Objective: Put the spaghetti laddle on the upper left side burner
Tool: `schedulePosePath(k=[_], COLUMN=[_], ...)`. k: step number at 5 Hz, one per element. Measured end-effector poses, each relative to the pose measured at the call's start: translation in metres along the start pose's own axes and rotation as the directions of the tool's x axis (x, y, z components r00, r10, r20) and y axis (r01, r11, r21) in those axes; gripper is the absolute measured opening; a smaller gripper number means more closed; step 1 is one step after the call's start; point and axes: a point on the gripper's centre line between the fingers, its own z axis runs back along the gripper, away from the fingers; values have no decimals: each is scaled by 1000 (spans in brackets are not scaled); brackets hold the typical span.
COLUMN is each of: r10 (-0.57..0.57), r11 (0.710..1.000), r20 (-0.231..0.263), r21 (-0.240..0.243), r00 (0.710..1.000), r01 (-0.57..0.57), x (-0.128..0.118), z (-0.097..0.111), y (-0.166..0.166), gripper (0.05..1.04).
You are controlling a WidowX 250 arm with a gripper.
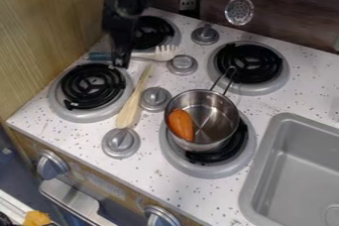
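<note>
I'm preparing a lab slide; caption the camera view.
Gripper hanging at the spaghetti ladle near the upper left burner, an orange vegetable in the metal pot.

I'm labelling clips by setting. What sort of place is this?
Probably a toy kitchen: a stovetop, a pot on a burner, and a sink alongside.

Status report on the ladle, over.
Gripper at spaghetti ladle, grip unclear. Ladle by near edge of upper left burner. Wooden spatula close below, not between ladle and burner.
</note>
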Motion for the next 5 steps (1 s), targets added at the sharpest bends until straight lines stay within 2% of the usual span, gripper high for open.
schedulePosePath(k=[1, 2, 3, 4, 5], r10=[-183, -369, -596, -767, -878], r11=[983, 929, 801, 642, 477], r20=[-57, -161, -119, -113, -114], r21=[3, -35, -163, -170, -142], r00=[981, 915, 794, 632, 465], r01=[184, 368, 576, 748, 867], x=[-12, -35, -63, -70, -84], z=[36, 64, 74, 82, 88], y=[2, 14, 38, 54, 76], gripper=[1001, 1001, 1001, 1001, 1001])
